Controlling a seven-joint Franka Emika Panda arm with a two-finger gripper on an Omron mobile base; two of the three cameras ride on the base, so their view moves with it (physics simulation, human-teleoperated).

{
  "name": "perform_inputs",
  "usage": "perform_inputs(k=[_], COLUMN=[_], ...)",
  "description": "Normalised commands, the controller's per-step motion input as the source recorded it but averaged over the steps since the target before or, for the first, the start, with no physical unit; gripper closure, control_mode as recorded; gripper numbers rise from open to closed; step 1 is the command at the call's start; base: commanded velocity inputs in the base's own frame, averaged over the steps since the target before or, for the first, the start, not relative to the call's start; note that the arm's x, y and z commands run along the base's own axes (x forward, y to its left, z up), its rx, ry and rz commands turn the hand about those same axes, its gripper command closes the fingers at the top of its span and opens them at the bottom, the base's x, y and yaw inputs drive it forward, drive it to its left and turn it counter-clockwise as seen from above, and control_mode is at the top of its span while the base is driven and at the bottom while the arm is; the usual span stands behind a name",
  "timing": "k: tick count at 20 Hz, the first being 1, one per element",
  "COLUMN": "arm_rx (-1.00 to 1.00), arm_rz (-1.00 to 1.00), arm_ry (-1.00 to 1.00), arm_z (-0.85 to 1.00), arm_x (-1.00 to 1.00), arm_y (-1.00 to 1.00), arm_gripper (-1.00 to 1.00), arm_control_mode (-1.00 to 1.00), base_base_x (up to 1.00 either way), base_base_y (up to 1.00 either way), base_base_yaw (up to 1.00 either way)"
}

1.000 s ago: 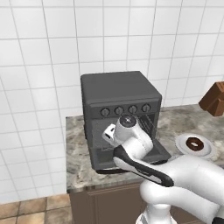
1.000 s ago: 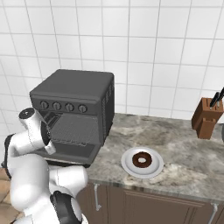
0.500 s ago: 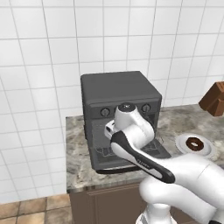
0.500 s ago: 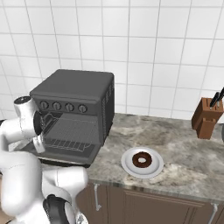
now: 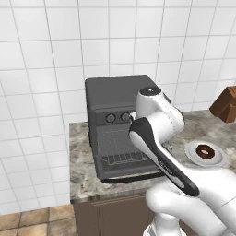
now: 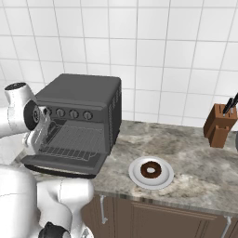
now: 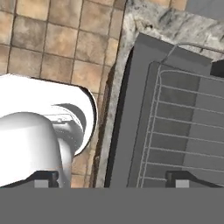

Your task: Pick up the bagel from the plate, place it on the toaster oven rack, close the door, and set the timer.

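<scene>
1. Over the open toaster oven, the gripper points down with its two dark tips far apart. It is wide open and holds nothing.
2. Just below it lies the door, a flat dark grey panel dropped down over the counter edge. It looks hard and smooth.
3. The toaster oven rack is pulled out over the door. It is made of thin grey metal bars with gaps between them, so a small thing should sit flat in the middle.
4. The toaster oven is a dark boxy thing with round knobs along the front.
5. The bagel sits on the plate, well apart from the gripper, to the oven's right.
6. The bagel is a small brown ring. It is likely light and a bit soft, so a gentle pinch across its outer sides, or on one side of the ring, should work.
7. The plate is white, round and shiny, and could slide if pushed.
8. The counter is speckled stone.
</scene>
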Motion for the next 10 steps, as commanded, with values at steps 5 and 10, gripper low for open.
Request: perform_inputs(k=[5, 10], arm_rx=[0.12, 0.07], arm_rz=[-0.59, -0.67], arm_ry=[0.14, 0.04], arm_z=[0.13, -0.02], arm_x=[-0.26, -0.06], arm_y=[-0.94, -0.87], arm_gripper=[-1.0, -1.0], arm_control_mode=[-1.0, -1.0], base_base_x=[0.0, 0.0], base_base_y=[0.0, 0.0], base_base_yaw=[0.0, 0.0])
